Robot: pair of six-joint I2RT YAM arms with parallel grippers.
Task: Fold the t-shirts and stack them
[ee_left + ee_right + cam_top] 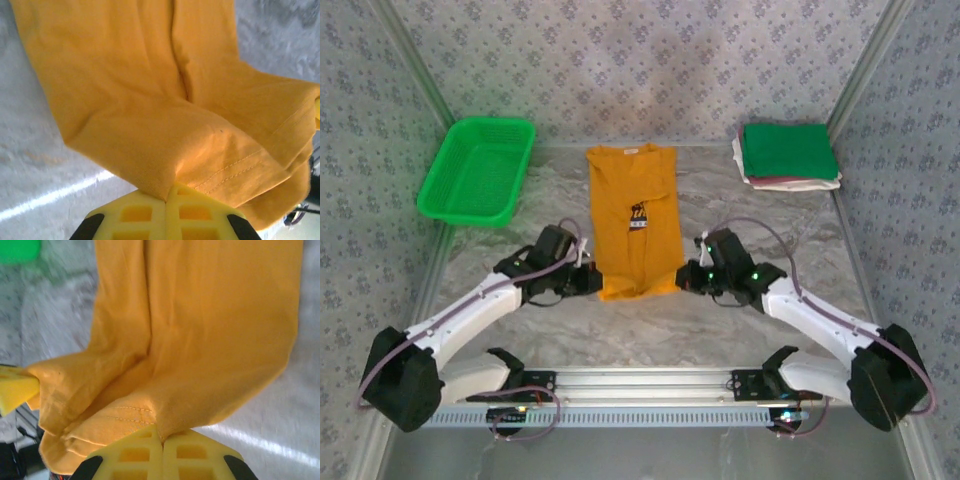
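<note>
**Shirt Hem Pinched at Both Near Corners**

The orange-yellow t-shirt (633, 215) was laid lengthwise at the centre of the table (650, 335); its near hem was clamped by the left gripper (167, 197) at one corner and by the right gripper (161, 437) at the other, fingers pressed together on cloth; the folded t-shirts (788, 152) were stacked far right.

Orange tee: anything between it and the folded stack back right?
Nothing visible. Bare table lies between tee and stack; basket sits on the tee's opposite side. Left gripper and right gripper are shut on its near hem.
</note>
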